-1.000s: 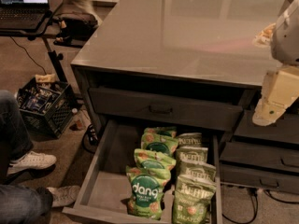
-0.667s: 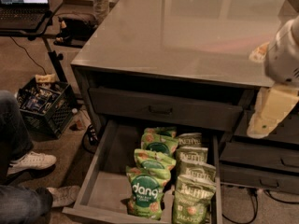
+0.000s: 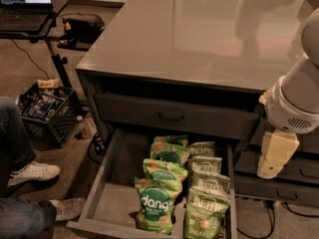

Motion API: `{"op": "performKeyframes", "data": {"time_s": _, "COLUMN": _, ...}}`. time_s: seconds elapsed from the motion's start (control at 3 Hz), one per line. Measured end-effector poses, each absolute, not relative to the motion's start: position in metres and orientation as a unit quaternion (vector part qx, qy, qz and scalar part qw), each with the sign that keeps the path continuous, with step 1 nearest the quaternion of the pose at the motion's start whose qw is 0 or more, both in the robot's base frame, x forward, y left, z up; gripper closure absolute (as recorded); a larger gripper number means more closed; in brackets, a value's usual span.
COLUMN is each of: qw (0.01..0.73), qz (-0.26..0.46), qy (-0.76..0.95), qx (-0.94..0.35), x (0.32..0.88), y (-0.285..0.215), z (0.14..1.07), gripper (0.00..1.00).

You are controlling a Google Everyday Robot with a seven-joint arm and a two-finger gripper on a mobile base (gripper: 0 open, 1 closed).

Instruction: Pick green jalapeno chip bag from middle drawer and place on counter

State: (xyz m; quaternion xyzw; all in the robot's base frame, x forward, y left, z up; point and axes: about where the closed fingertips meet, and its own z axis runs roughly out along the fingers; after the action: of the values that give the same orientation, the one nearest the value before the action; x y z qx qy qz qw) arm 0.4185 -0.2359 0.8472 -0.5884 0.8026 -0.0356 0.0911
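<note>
The middle drawer [image 3: 105, 169] is pulled open below the counter [image 3: 199, 34]. In its right column lie several olive-green Kettle bags. The front one is the green jalapeno chip bag [image 3: 205, 215], with JALAPENO across its bottom. Brighter green dang bags [image 3: 156, 206] fill the column to its left. My gripper [image 3: 275, 156], a cream part at the end of the white arm, hangs at the right. It is above and to the right of the open drawer, apart from the bags, with nothing seen in it.
A shut drawer with a bar handle [image 3: 172, 117] sits above the open one. Narrower drawers [image 3: 284, 193] stand behind my gripper. A seated person's legs and shoes [image 3: 30, 173], a black crate [image 3: 47, 111] and a laptop stand [image 3: 30, 9] are at the left. Cables lie on the floor.
My arm and gripper have come down and slightly left, from beside the counter edge to in front of the right-hand drawers. A person at the back has moved right, behind the counter.
</note>
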Motion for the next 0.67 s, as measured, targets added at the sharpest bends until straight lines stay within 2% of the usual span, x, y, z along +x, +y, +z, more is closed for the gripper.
{"op": "performKeyframes", "data": {"time_s": 0.33, "qw": 0.098, "qz": -0.033, "qy": 0.803, "qx": -0.587, "x": 0.417, "y": -0.234, "z": 0.843, "gripper": 0.00}}
{"op": "performKeyframes", "data": {"time_s": 0.67, "qw": 0.101, "qz": -0.008, "qy": 0.802, "qx": -0.589, "x": 0.414, "y": -0.224, "z": 0.795, "gripper": 0.00}}
